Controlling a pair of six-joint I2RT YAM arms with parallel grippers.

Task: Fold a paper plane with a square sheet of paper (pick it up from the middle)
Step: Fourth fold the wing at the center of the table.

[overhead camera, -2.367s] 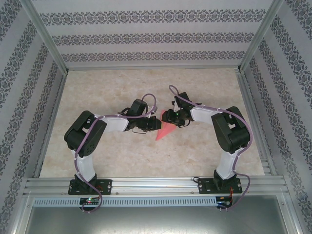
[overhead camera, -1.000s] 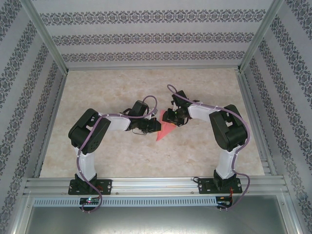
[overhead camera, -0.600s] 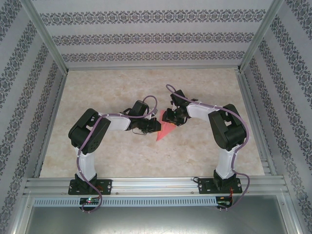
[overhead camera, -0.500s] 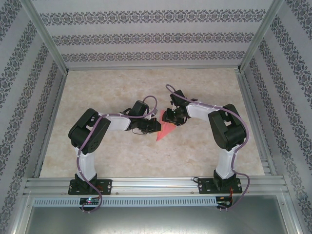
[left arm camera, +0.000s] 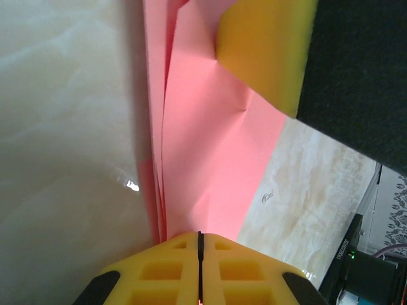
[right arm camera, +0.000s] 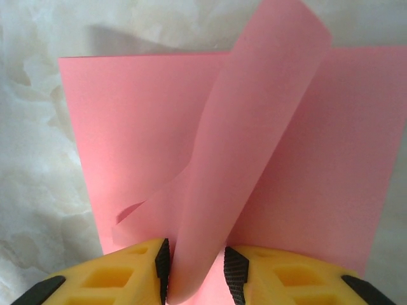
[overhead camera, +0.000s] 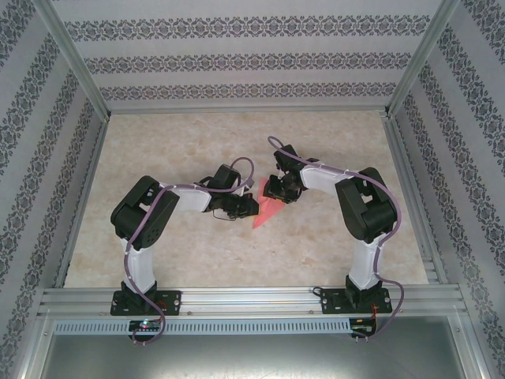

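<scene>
The salmon-pink square sheet of paper (overhead camera: 267, 213) lies mid-table, folded in layers into a wedge that points toward the near left. My left gripper (overhead camera: 248, 207) is at its left edge. In the left wrist view its yellow fingers (left arm camera: 159, 267) are pressed together over the paper's layered edge (left arm camera: 210, 165), and my left gripper (left arm camera: 199, 244) is shut on it. My right gripper (overhead camera: 273, 193) is at the paper's far end. In the right wrist view a curled flap (right arm camera: 254, 127) rises from the flat sheet (right arm camera: 127, 127). The flap runs between the parted jaws of my right gripper (right arm camera: 196, 273) and touches the left pad.
The marble-patterned table top (overhead camera: 173, 142) is fenced by aluminium rails and patterned walls. The right gripper's yellow finger (left arm camera: 267, 51) hangs over the paper in the left wrist view. Both arm bases sit on the near rail (overhead camera: 252, 298).
The left gripper has come down a little onto the paper's edge and closed. The right gripper's jaws have narrowed slightly around the flap, and its arm has shifted slightly.
</scene>
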